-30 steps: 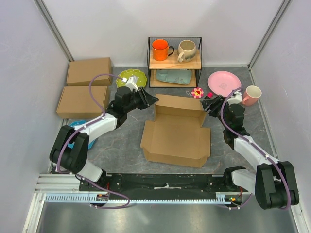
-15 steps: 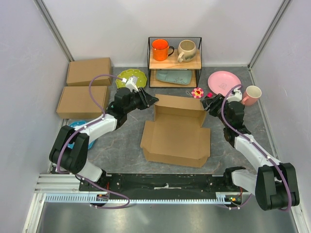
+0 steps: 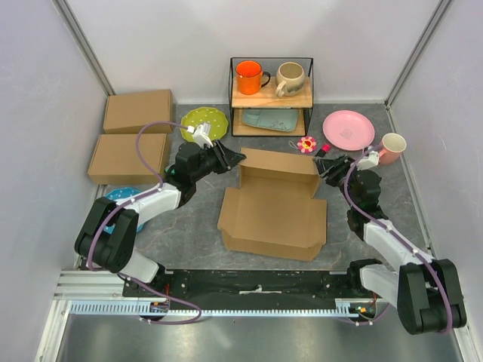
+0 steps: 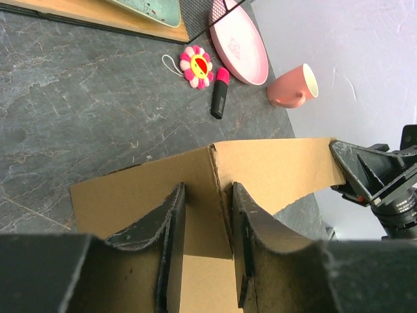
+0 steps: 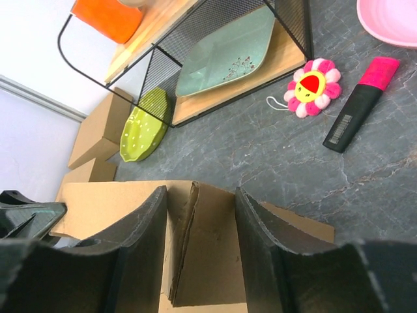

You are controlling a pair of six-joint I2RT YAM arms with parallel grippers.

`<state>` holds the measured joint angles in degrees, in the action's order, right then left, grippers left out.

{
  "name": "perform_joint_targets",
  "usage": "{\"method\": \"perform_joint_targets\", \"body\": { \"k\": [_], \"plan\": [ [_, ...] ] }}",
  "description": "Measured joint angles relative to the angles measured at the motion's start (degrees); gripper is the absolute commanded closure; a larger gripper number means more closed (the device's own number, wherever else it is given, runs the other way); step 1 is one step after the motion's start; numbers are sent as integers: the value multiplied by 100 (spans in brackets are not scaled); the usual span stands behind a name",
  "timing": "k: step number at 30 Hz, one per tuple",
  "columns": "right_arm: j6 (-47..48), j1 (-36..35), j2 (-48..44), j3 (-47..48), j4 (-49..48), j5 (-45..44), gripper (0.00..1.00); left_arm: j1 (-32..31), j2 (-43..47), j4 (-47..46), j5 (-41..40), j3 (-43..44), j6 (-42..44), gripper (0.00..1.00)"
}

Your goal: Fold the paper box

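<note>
The paper box (image 3: 273,207) lies in the middle of the table, a shallow brown tray with its lid panel (image 3: 278,164) standing up at the back. At the lid's back left corner, my left gripper (image 3: 235,157) is shut on the folded corner flap, which fills the gap in the left wrist view (image 4: 208,189). My right gripper (image 3: 323,164) is at the back right corner. In the right wrist view (image 5: 201,192) its jaws straddle the creased corner flap (image 5: 208,261), with no gap showing on the right side.
Two ready-made brown boxes (image 3: 138,111) (image 3: 127,158) sit at the far left beside a green plate (image 3: 204,121). A wire rack (image 3: 270,96) holds mugs and a teal plate. A pink plate (image 3: 348,128), pink mug (image 3: 391,148), flower toy (image 3: 306,143) and pink marker (image 5: 361,104) lie behind the box.
My right gripper's jaws have narrowed around the lid's right corner, and that wrist has shifted slightly. The left gripper has kept its grip on the left corner.
</note>
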<state>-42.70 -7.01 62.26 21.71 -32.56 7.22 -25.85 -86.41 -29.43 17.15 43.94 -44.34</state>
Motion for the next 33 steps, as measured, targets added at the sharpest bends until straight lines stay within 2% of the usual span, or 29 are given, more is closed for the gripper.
{"method": "perform_joint_targets", "body": {
  "k": [6, 14, 21, 26, 27, 29, 31, 33],
  "plan": [
    [-164, -44, -595, -424, -42, 2, 53, -22, 260, -70, -11, -264, -15, 66],
    [-151, -44, -621, -203, 374, -4, 52, -26, 273, 142, -13, -149, -13, 66],
    [-68, -37, -588, 195, 992, 48, 51, -26, 446, 892, -11, 107, -9, 64],
    [-76, -26, -299, 138, 662, 44, 50, -26, 413, 903, -9, 114, -11, 64],
    [-81, -26, -289, 109, 584, 42, 49, -24, 372, 817, -9, 96, -11, 64],
    [-98, -26, -345, 50, 514, 39, 37, -9, 341, 614, -7, 11, -22, 62],
    [-61, -26, -450, 55, 678, -7, 27, -9, 380, 555, -20, -37, -22, 55],
    [-26, -24, -573, 120, 973, -55, 23, -11, 463, 691, -50, -39, -15, 48]
  ]
}}
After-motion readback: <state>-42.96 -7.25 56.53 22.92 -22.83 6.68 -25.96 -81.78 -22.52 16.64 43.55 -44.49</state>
